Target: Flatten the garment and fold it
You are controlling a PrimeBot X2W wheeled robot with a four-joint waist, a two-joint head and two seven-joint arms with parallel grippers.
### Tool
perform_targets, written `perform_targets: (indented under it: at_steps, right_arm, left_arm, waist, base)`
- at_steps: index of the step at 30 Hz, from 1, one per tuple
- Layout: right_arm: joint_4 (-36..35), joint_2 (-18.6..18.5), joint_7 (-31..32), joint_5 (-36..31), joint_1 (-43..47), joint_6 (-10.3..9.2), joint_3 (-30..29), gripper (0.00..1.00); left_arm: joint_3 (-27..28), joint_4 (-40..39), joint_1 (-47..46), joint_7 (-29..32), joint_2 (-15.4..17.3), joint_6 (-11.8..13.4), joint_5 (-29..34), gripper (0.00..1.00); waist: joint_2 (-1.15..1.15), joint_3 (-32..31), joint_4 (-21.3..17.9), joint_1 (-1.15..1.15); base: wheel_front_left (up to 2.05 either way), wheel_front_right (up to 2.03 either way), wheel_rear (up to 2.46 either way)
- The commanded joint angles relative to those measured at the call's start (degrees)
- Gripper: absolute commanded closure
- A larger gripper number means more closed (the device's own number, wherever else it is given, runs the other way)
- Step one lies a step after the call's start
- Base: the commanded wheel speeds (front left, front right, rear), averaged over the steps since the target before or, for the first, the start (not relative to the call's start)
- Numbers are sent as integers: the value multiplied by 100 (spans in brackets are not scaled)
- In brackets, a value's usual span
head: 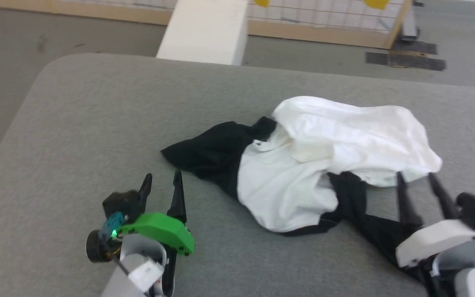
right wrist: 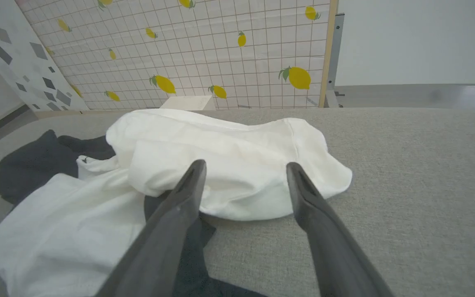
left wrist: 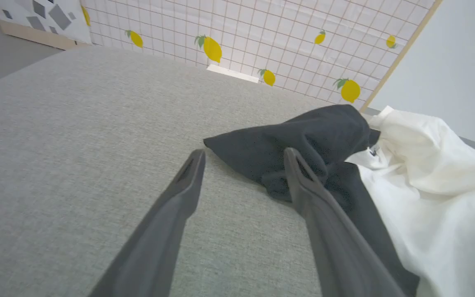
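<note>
Shirt [head: 328, 165] lying crumpled on table [head: 97, 123], right of centre; white body bunching over black parts.
Left gripper [head: 163, 178] hovering just beside black sleeve [head: 208, 152]; fingers spread, holding nothing.
Right gripper [head: 415, 177] pointing at white hem [head: 402, 171]; fingers spread, empty.
Fabric likely handling soft, light, limp. Pinching hem corner and sleeve end advisable, then drawing flat.

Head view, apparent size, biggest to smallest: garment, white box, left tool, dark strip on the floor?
1. garment, by far.
2. white box and left tool look about alike; the box is cut off at the top edge and the tool is nearer the camera, so unranked.
3. dark floor strip.
</note>
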Motion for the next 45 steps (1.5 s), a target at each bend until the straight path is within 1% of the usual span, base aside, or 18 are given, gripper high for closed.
perform_targets:
  at_steps: [1, 4, 9, 13, 16, 17, 18, 19, 21, 24, 28, 31, 34, 36, 37, 40, 42, 45]
  right_arm:
    - [-42, -7, -61, 114, 104, -9, 132, 0]
    - [-17, -7, -94, 223, 207, -9, 442, 0]
    - [20, -7, -123, 314, 185, -9, 780, 0]
    - [11, -6, -147, 327, 140, -9, 885, 0]
    - [-10, -6, -156, 337, 106, -9, 943, 0]
    - [-7, -6, -153, 343, 91, -9, 966, 0]
    - [-4, -6, -150, 347, 81, -9, 992, 0]
    - [-4, -6, -149, 368, 73, -9, 1024, 0]
    - [-13, -6, -143, 386, 71, -9, 1065, 0]
    - [-19, -6, -141, 397, 73, -9, 1077, 0]
    - [-19, -6, -104, 353, 101, -9, 1027, 0]
    - [-32, -6, -40, 289, 131, -9, 992, 0]
    - [-46, -6, 20, 239, 164, -9, 939, 0]
    - [-59, -6, 78, 186, 188, -9, 942, 0]
    - [-71, -6, 109, 166, 198, -9, 952, 0]
    - [-130, -6, 213, 84, 227, -9, 1087, 0]
    - [-184, -6, 303, 27, 260, -9, 1236, 0]
    - [-223, -6, 522, -148, 310, -9, 1510, 0]
  left_arm:
    - [7, 140, -184, 106, -9, 48, -42, 0]
    - [-14, 529, -478, 460, 8, 99, -79, 0]
    - [-88, 1188, -1019, 1193, 175, 210, -4, 0]
    - [-184, 1625, -1370, 1884, 369, 323, 111, 0]
    - [-238, 1876, -1556, 2390, 523, 345, 148, 0]
    - [-268, 1956, -1607, 2558, 599, 342, 177, 33]
    - [-286, 1993, -1637, 2664, 653, 332, 190, 60]
    - [-281, 2004, -1663, 2741, 717, 314, 183, 100]
    - [-216, 1956, -1662, 2780, 847, 294, 138, 100]
    - [-9, 1767, -1588, 2657, 1096, 367, 63, 100]
    - [364, 1348, -1328, 2541, 1502, 576, -47, 100]
    - [656, 947, -1027, 2606, 1798, 741, -154, 100]
    - [898, 574, -677, 2749, 1960, 901, -285, 100]
    - [1033, 349, -444, 2759, 1978, 979, -383, 100]
    - [1094, 244, -328, 2719, 1944, 1010, -443, 0]
    - [1160, 7, -60, 2461, 1796, 1021, -539, 0]
    - [1225, -169, 84, 2047, 1635, 994, -604, 0]
    - [1320, -388, 300, 1225, 1330, 865, -719, 0]
  waist:
    - [0, -58, -455, 0]
    - [0, -27, -720, 0]
    - [0, 108, -1084, 0]
    - [0, 235, -1255, 0]
    - [0, 336, -1338, 0]
    - [0, 368, -1359, 0]
    - [0, 390, -1371, 0]
    - [0, 408, -1379, 0]
    - [0, 422, -1382, 0]
    - [0, 409, -1344, 0]
    - [0, 321, -1231, 0]
    - [0, 261, -1127, 0]
    - [0, 205, -1011, 0]
    - [0, 168, -932, 0]
    - [0, 151, -894, 0]
    - [0, 92, -791, 0]
    - [0, 50, -724, 0]
    - [0, 22, -617, 0]
  base:
    - [0, 0, 0]
    - [0, 0, 0]
    - [0, 0, 0]
    - [0, 0, 0]
    - [0, 0, 0]
    - [0, 0, 0]
    - [0, 0, 0]
    - [0, 0, 0]
    - [0, 0, 0]
    - [0, 0, 0]
    - [0, 0, 0]
    - [0, 0, 0]
    - [0, 0, 0]
    - [0, 0, 0]
    - [0, 0, 0]
    - [0, 0, 0]
    - [0, 0, 0]
    - [0, 0, 0]
